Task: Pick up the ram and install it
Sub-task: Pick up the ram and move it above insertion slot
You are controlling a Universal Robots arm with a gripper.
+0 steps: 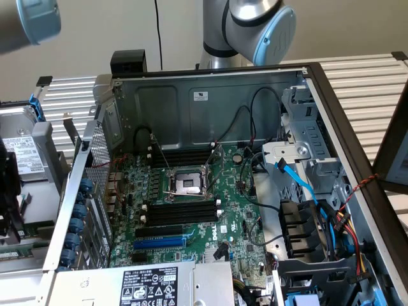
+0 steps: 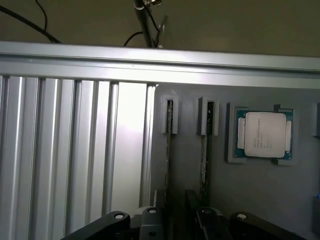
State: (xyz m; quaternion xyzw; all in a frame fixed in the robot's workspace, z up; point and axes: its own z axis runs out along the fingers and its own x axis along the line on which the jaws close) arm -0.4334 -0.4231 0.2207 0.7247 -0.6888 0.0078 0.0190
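hanging above a grey tray (image 2: pixel 250 195), the gripper (image 2: pixel 177 222) has its fingers (image 2: pixel 152 222) only partly open and nothing pinched between them. a ram stick (image 2: pixel 169 150) stands on its thin edge in a holder right by the tray's edge that borders the ribbed metal table (image 2: pixel 65 150), and a second ram stick (image 2: pixel 204 150) stands parallel just beside it, farther in from that edge. the near ends of both sticks run in under the gripper; i cannot tell whether either finger touches a stick. past the second stick, farther still from that edge, a processor (image 2: pixel 265 134) lies flat in its own recess of the tray. in the exterior view the arm (image 1: pixel 255 25) rises behind an open computer case (image 1: pixel 191 108) lying on the table, with the green motherboard (image 1: pixel 236 223) inside it and long black slots (image 1: pixel 178 211) on either side of the bare processor socket.
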